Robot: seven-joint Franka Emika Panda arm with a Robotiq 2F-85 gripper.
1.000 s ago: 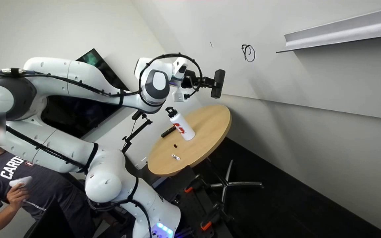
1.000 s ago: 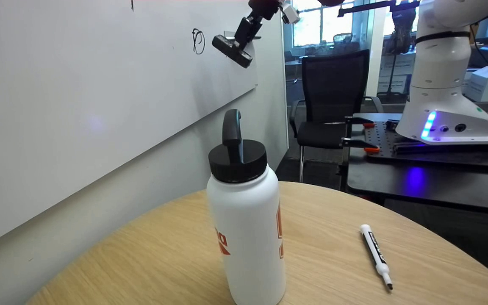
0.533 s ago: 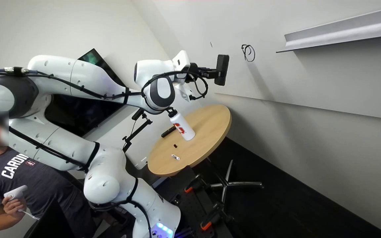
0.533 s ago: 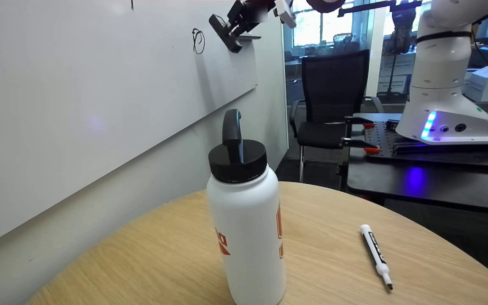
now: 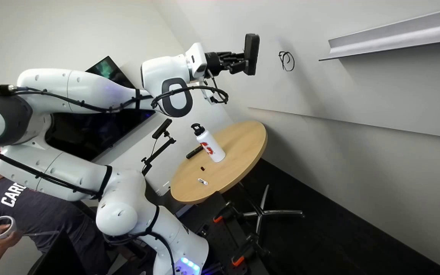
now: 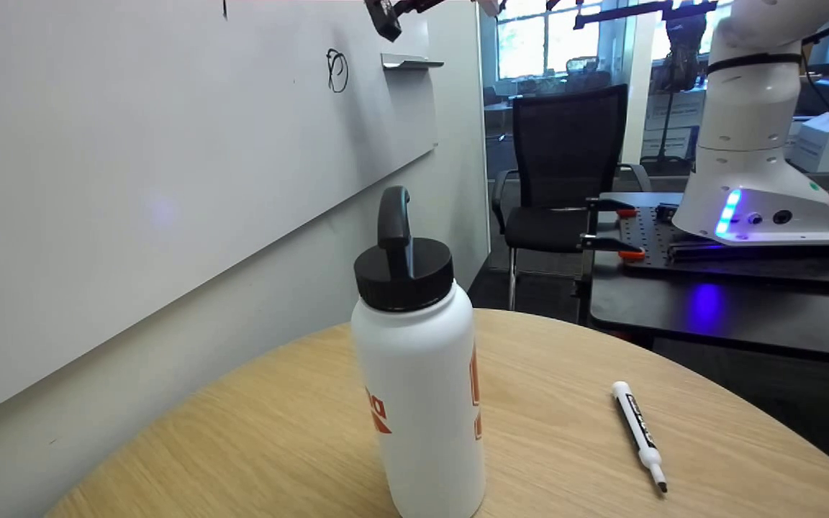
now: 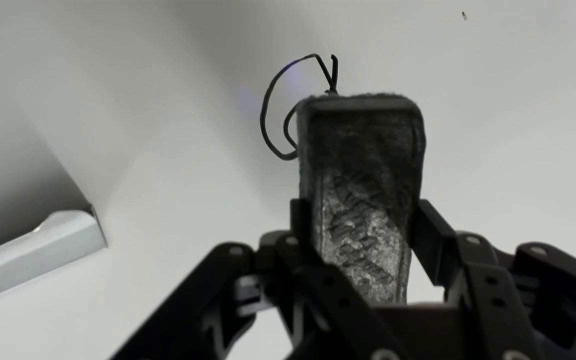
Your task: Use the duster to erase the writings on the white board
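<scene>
Holding the duster [image 7: 360,192] pinched between both fingers [image 7: 432,245], gripper [image 7: 362,227] faces white board [image 7: 183,250]; writings [image 7: 287,120] lie beyond the fingers, partly hidden by the duster in wrist view.

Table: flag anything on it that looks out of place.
The marker looks uncapped, so it may dry out; a small black piece, perhaps its cap, lies apart from it. Nothing looks spilled.

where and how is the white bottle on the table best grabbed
Probably by its black loop handle, coming from above: the bottle stands upright, and the handle rises above the cap, narrower than the rest. The end effector holds the duster; put that aside first.
</scene>
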